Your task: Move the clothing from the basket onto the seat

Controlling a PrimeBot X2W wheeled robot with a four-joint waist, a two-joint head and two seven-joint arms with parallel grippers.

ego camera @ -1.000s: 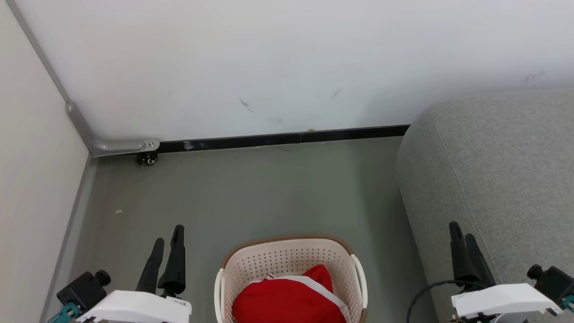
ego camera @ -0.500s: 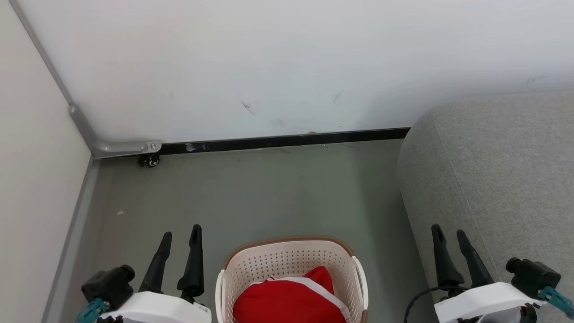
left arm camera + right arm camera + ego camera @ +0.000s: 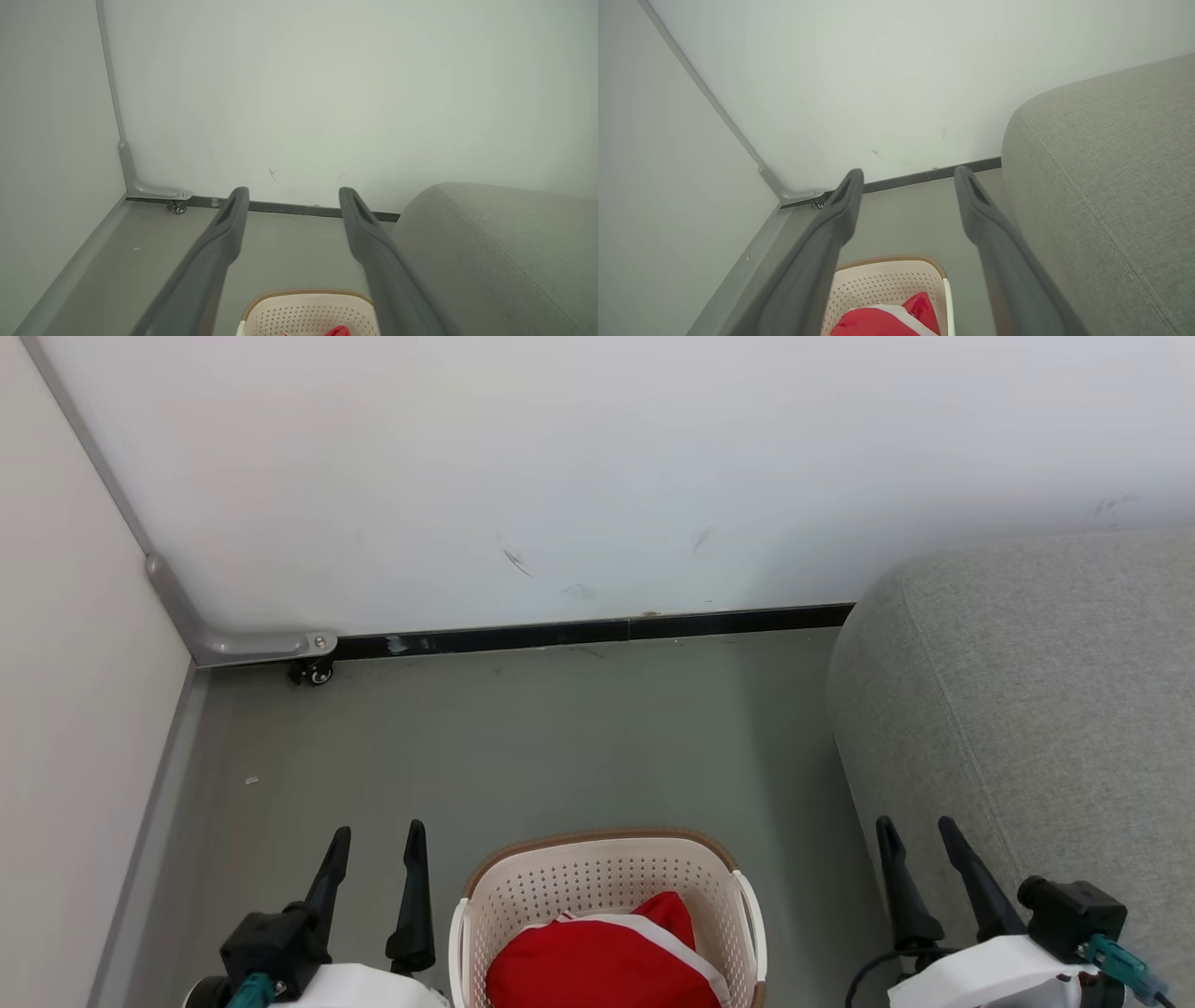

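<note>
Head cam: high, facing fwd and down onto floor [image 3: 523, 737] at a wall [image 3: 560, 476] corner; basket [image 3: 560, 882] at bottom edge, seat [image 3: 1027, 691] right. L wrist cam: lower, facing same wall, level. R wrist cam: same aim, rolled, closer to seat. All 3 share basket's far rim, seat end, corner castor [image 3: 313, 672].

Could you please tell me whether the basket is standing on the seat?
No, the basket stands on the floor, beside the seat.
</note>
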